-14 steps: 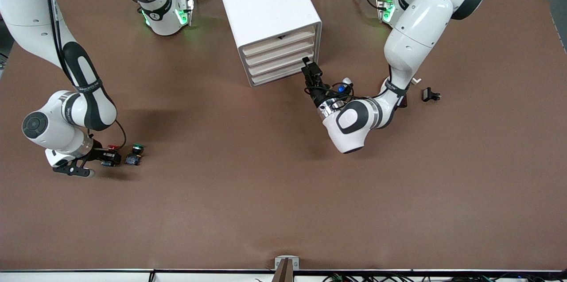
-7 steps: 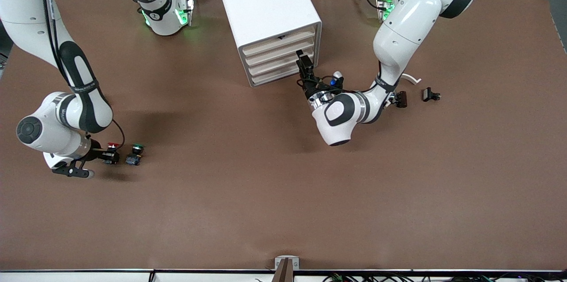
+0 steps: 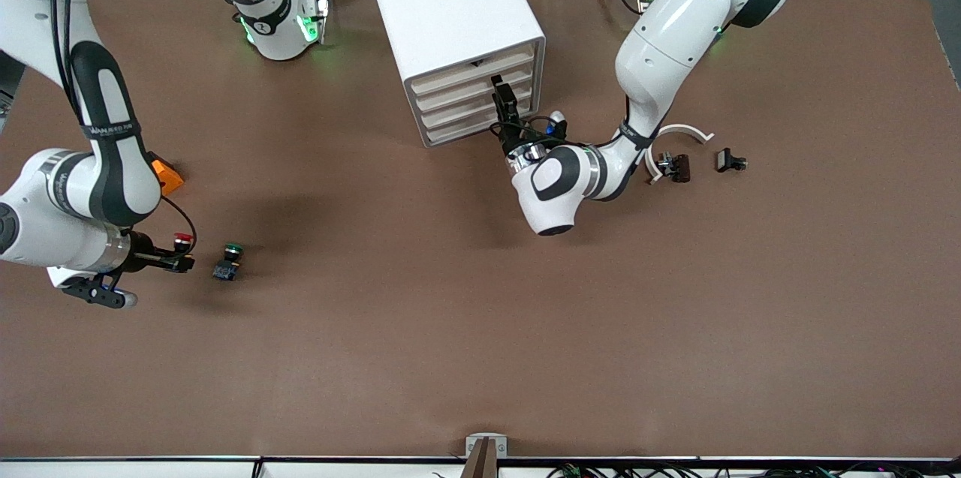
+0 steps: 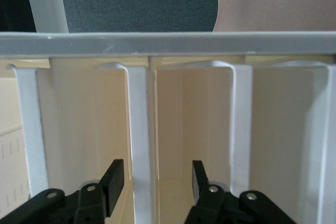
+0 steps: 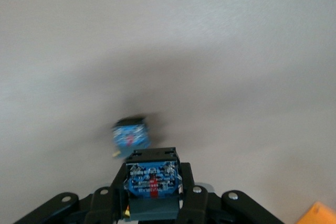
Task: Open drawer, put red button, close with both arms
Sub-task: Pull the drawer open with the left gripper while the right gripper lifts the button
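- The red button (image 3: pixel 182 240) is held clamped between the jaws of the right gripper (image 3: pixel 179 262), above the table (image 3: pixel 450 313) toward the right arm's end.
- In the right wrist view the button's bluish body (image 5: pixel 152 181) is seen gripped between the two black fingers (image 5: pixel 185 192) of the right gripper (image 5: pixel 152 203).
- A green-capped button (image 3: pixel 227 262) lies on the table just beside the right gripper, apart from it, on the side toward the table's middle.
- An orange block (image 3: pixel 165 174) lies on the table farther from the front camera than the green-capped button, partly hidden by the right arm (image 3: pixel 97 155).
- A white drawer cabinet (image 3: pixel 458 35) stands between the two arm bases, with four stacked drawers on its front.
- The left gripper (image 3: pixel 504 104) is placed right at the cabinet's drawer fronts.
- In the left wrist view the jaws of the left gripper (image 4: pixel 157 182) are seen apart, with a white drawer handle (image 4: pixel 139 145) between them; contact with the handle cannot be told.
- A white curved piece (image 3: pixel 676 136) and two small black parts (image 3: pixel 674 166) (image 3: pixel 728 160) lie on the table toward the left arm's end.
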`<state>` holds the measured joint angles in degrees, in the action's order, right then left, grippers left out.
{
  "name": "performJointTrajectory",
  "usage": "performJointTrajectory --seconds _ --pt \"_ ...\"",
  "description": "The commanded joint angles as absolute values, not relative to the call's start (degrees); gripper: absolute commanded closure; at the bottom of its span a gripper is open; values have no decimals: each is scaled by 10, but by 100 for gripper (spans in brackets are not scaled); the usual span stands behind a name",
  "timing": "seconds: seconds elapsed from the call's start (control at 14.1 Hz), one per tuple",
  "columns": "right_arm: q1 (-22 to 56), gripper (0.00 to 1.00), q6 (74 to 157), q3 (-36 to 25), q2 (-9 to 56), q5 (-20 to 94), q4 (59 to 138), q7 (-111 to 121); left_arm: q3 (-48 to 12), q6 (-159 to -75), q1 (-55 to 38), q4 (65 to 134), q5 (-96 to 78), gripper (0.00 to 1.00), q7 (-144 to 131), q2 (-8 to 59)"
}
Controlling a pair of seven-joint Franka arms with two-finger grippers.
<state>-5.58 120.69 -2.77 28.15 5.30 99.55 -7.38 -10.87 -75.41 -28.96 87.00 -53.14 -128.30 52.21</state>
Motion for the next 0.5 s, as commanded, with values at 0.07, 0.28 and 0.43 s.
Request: performJointTrajectory --seconds 0.07,0.28,0.43 --pt "-16 100 1169 -29 230 89 1011 -145 -104 -761 -307 879 -542 54 -1287 502" --pt "11 100 1147 -30 187 101 1022 -198 -104 -762 -311 870 -541 73 -1284 503" --pt "24 100 1119 -30 160 100 1023 -242 -104 -761 -310 870 -542 81 -1283 504"
